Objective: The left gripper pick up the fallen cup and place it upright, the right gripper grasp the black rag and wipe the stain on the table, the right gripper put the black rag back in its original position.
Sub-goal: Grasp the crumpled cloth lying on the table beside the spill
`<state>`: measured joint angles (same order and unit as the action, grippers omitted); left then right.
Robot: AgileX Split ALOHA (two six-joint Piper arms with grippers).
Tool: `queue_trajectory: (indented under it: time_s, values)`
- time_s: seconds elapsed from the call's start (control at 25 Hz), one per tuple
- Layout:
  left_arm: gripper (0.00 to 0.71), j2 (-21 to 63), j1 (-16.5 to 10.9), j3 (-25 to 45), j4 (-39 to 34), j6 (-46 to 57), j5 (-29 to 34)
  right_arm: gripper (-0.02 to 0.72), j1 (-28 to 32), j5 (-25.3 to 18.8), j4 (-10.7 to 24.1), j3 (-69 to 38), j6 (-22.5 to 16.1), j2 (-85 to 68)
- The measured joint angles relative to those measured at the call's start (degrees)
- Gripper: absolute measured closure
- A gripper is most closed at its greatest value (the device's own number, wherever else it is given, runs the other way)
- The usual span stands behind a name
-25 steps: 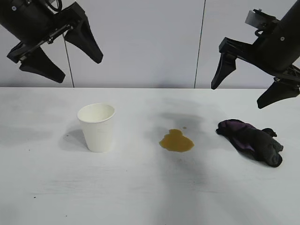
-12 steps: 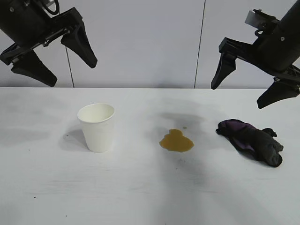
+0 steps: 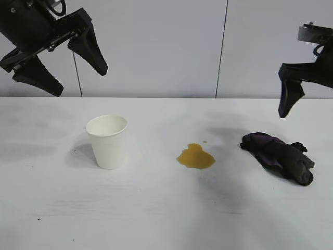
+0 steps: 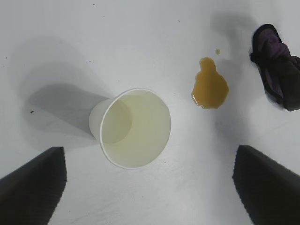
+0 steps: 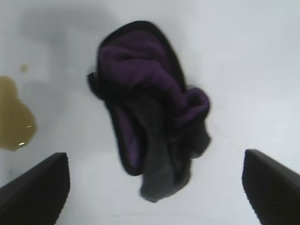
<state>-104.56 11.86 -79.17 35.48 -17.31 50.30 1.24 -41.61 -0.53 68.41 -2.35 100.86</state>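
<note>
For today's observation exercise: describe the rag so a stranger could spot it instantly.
Start at the white table and go to its right side, past the upright cup and the brown stain. The rag lies crumpled there below the right gripper: the only dark, soft thing, black with purple patches.

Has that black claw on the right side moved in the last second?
Yes. The right gripper has swung rightward, away from the stain, and now hangs above the black rag, which stayed put.
</note>
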Motion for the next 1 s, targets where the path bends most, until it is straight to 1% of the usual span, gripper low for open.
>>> queue_trajectory:
  time_s: [0.08, 0.2, 0.32, 0.4, 0.44, 0.52, 0.68, 0.72, 0.76, 0.88, 0.92, 1.0]
  values:
    - [0.016, 0.00, 0.00, 0.00, 0.00, 0.00, 0.00, 0.009, 0.31, 1.00, 1.00, 0.00, -0.35, 0.82]
    - [0.016, 0.00, 0.00, 0.00, 0.00, 0.00, 0.00, 0.010, -0.43, 1.48, -0.35, 0.00, 0.68, 4.39]
    - [0.016, 0.00, 0.00, 0.00, 0.00, 0.00, 0.00, 0.014, -2.62, 3.99, -1.05, 0.00, 1.05, 8.23]
    - [0.016, 0.00, 0.00, 0.00, 0.00, 0.02, 0.00, 0.034, -3.84, 5.89, -1.25, 0.00, 0.84, 9.85]
    - [0.016, 0.00, 0.00, 0.00, 0.00, 0.02, 0.00, 0.057, -4.36, 6.73, -1.25, 0.00, 0.68, 10.42]
    - [0.016, 0.00, 0.00, 0.00, 0.00, 0.02, 0.00, 0.131, -4.84, 7.30, -1.38, 0.00, 0.56, 11.32]
    - [0.016, 0.00, 0.00, 0.00, 0.00, 0.07, 0.00, 0.204, -4.84, 7.17, -1.18, 0.00, 0.48, 13.58]
    - [0.016, 0.00, 0.00, 0.00, 0.00, 0.07, 0.00, 0.236, -4.84, 7.17, -0.95, 0.00, 0.44, 14.05]
    - [0.016, 0.00, 0.00, 0.00, 0.00, 0.07, 0.00, 0.300, -4.84, 7.17, -0.68, 0.00, -0.02, 14.17]
    - [0.016, 0.00, 0.00, 0.00, 0.00, 0.07, 0.00, 0.559, -4.84, 7.17, -0.55, 0.00, -2.13, 14.17]
    - [0.016, 0.00, 0.00, 0.00, 0.00, 0.07, 0.00, 0.599, -4.84, 7.17, -0.60, 0.00, -2.65, 14.17]
    - [0.016, 0.00, 0.00, 0.00, 0.00, 0.07, 0.00, 0.601, -4.84, 7.23, -0.60, 0.00, -3.19, 14.17]
